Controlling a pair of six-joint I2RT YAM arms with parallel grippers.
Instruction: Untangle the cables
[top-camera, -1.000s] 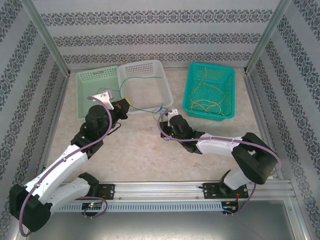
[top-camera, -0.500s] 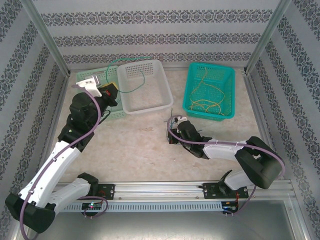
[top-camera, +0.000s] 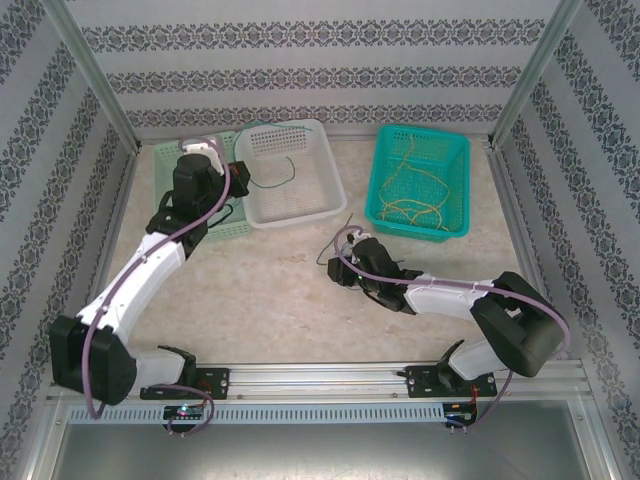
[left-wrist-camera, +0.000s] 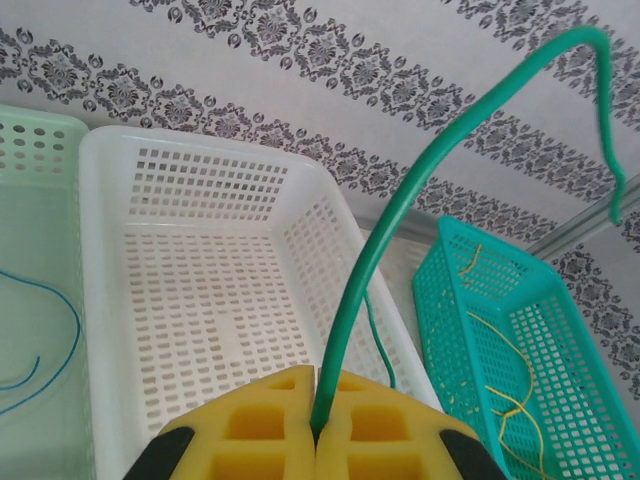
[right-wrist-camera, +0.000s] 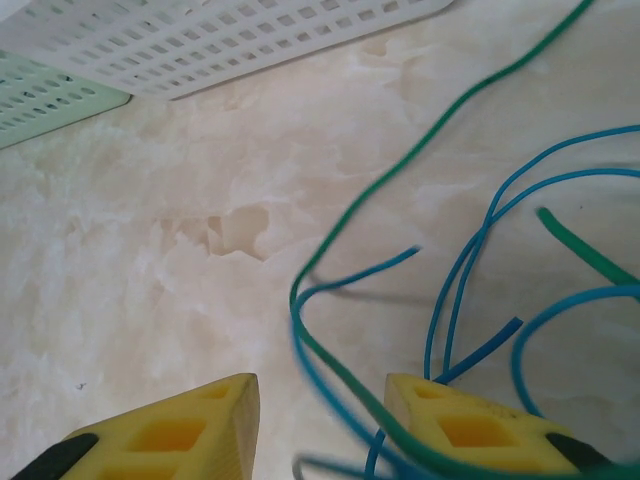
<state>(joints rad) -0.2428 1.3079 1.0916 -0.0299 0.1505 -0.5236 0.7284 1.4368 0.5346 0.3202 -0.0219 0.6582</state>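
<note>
My left gripper (left-wrist-camera: 318, 425) is shut on a green cable (left-wrist-camera: 400, 215) that arcs up from between the yellow pads; in the top view the gripper (top-camera: 236, 176) hangs at the white basket's (top-camera: 290, 205) left rim and the green cable (top-camera: 280, 178) trails into it. My right gripper (right-wrist-camera: 320, 400) stands open low over the table, in the top view near the table's middle (top-camera: 342, 262). Loose blue cables (right-wrist-camera: 455, 290) and another green cable (right-wrist-camera: 420, 150) lie on the table and run between its pads, ungripped. Yellow cables (top-camera: 415, 205) lie in the teal basket (top-camera: 455, 150).
A light green basket (top-camera: 170, 160) holding a blue cable (left-wrist-camera: 60, 330) sits left of the white basket. The teal basket stands at the back right. Patterned walls and metal posts enclose the table on three sides.
My left arm has swung toward the back left, carrying the green cable over the white basket. My right gripper has opened and let go of the cables on the table.
</note>
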